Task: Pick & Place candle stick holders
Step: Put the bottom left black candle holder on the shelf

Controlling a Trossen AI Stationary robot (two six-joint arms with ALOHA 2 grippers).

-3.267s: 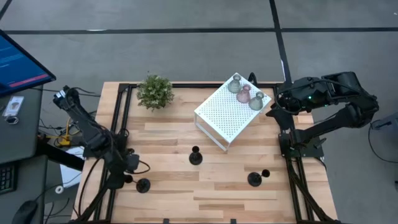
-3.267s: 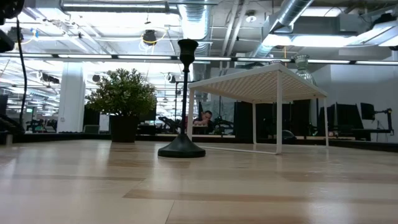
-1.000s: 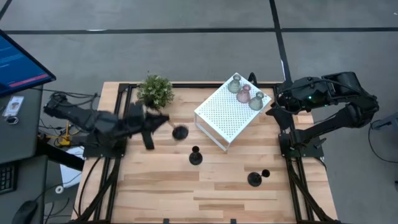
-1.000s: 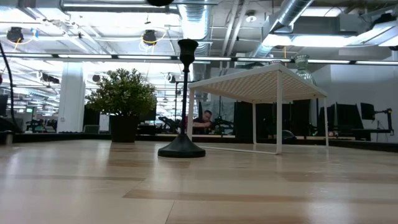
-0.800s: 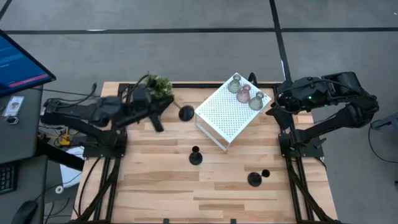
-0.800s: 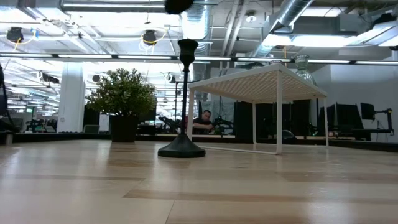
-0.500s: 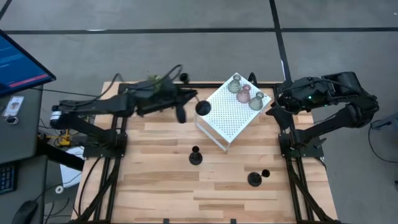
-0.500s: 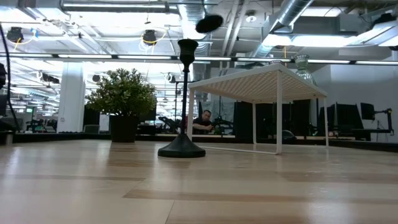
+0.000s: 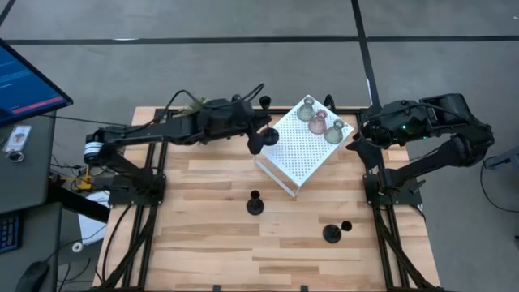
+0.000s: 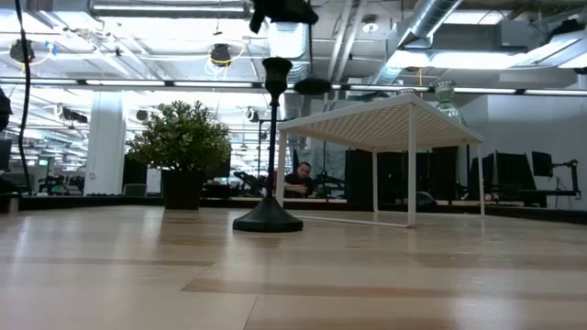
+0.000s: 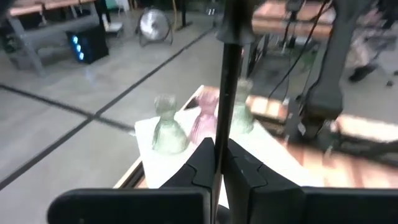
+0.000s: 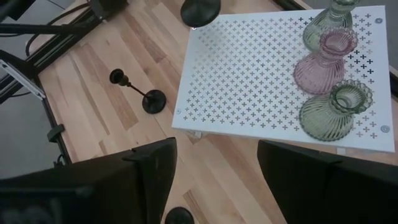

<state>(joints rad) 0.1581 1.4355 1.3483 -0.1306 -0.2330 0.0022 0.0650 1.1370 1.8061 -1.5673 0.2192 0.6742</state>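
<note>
My left gripper (image 9: 256, 139) reaches across the table's far side and is shut on a black candle stick holder (image 9: 270, 136). The holder's round base (image 10: 312, 87) hovers at the left corner of the white perforated box (image 9: 300, 154). Three glass holders, two greenish (image 9: 306, 108) (image 9: 333, 132) and one pink (image 9: 318, 122), stand on the box's far right corner. Another black holder (image 9: 255, 204) stands mid-table, and a further one (image 9: 332, 233) is at the near right. My right gripper (image 12: 217, 180) waits open above the table's far right edge. My left gripper pinches the black holder's thin stem (image 11: 222, 118) between its two fingers (image 11: 202, 158), coming from the table's left and lying across the stem. The holder is about upright and lifted clear. Its base (image 12: 200, 10) hangs below the fingers, just above the level of the box's top.
A green potted plant (image 10: 183, 147) stands at the far left, mostly under my left arm in the high view. A monitor (image 9: 28, 81) stands beyond the left edge. Bare wood (image 9: 219, 251) lies along the near side.
My left gripper has carried the black holder from the table's left part toward the right and far edges, up to the box's left corner, and has risen with it. The holder stood on the table before and is now about upright and clear of it.
</note>
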